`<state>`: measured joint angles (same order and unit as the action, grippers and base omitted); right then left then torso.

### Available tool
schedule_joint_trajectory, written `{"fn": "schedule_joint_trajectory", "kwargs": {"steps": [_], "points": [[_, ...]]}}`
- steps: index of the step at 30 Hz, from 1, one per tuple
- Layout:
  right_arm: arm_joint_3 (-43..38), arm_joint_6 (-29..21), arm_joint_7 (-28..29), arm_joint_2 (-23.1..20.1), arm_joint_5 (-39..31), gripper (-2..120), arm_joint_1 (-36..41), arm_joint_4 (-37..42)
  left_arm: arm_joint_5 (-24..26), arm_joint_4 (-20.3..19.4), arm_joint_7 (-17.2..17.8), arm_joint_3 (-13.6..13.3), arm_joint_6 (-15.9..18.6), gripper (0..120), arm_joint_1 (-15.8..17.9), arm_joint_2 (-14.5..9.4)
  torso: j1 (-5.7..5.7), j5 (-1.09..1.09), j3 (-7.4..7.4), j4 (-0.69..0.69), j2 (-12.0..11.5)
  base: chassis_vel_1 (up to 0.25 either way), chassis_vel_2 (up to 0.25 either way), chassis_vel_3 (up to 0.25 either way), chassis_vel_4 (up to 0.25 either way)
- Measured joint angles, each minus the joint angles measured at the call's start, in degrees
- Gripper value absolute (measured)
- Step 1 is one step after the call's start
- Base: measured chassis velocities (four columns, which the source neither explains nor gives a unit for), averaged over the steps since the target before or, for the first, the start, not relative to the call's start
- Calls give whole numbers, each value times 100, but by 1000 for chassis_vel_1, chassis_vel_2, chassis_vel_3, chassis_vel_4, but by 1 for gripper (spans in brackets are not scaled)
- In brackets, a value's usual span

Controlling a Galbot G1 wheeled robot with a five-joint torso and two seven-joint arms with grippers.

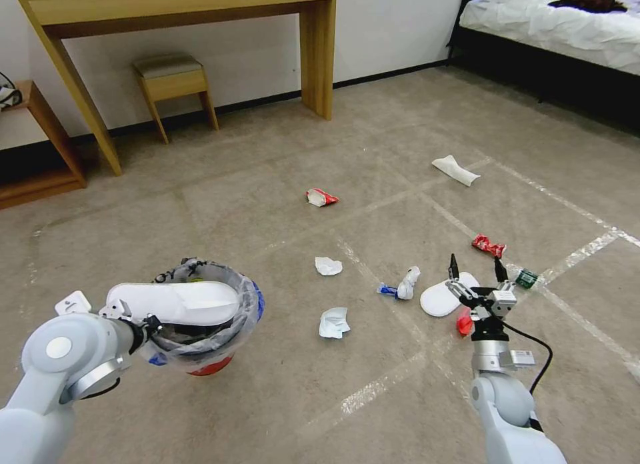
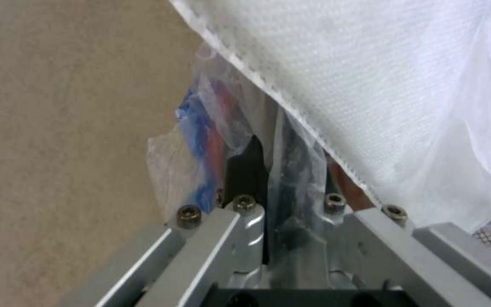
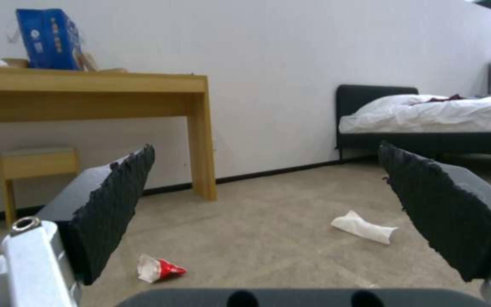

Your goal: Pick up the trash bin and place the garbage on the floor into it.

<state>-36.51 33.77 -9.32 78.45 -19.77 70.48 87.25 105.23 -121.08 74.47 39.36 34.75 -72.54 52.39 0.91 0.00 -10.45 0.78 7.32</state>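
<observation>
- At the lower left of the head view, the left gripper [image 1: 148, 329] is pinched on the near rim of the trash bin [image 1: 220, 357], its fingers [image 2: 245, 170] clamped over the clear liner bag.
- 1 white slipper [image 1: 177, 303] lies across the bin's mouth, resting on the rim right above that gripper.
- On the right, the right gripper [image 1: 475, 269] hangs above the floor [image 1: 267, 204] with its fingers spread wide and nothing between the pads [image 3: 117, 204].
- Just beneath and beside it lies a second white slipper [image 1: 440, 297], with a small red scrap [image 1: 465, 324] near the wrist.
- Close by are a red wrapper [image 1: 489, 245] and a small bottle [image 1: 527, 277] with a green label.
- Between the 2 arms lie 2 crumpled papers [image 1: 329, 266] and a white wad with a blue end [image 1: 403, 284].
- Farther off are another red wrapper [image 1: 321, 197] and a folded white piece [image 1: 455, 170].
- A wooden desk [image 1: 200, 11], a stool [image 1: 173, 84] and a bed [image 1: 553, 24] stand along the far side.
</observation>
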Motion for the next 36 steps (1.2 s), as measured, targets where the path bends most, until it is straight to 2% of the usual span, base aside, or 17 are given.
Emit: {"fn": "schedule_joint_trajectory", "kwargs": {"steps": [8, 36], "points": [[121, 12, -18, 83, 85, 100, -108, -107, 29, 52, 1, 93, 9, 4, -14, -82, 0, 0, 0, 0, 0, 0, 0, 0, 0], [-71, 83, -22, 46, 42, 100, -191, -229, -7, 81, -16, 37, -29, 4, 22, -18, 0, 1, 0, 0, 0, 0, 0, 0, 0]]}}
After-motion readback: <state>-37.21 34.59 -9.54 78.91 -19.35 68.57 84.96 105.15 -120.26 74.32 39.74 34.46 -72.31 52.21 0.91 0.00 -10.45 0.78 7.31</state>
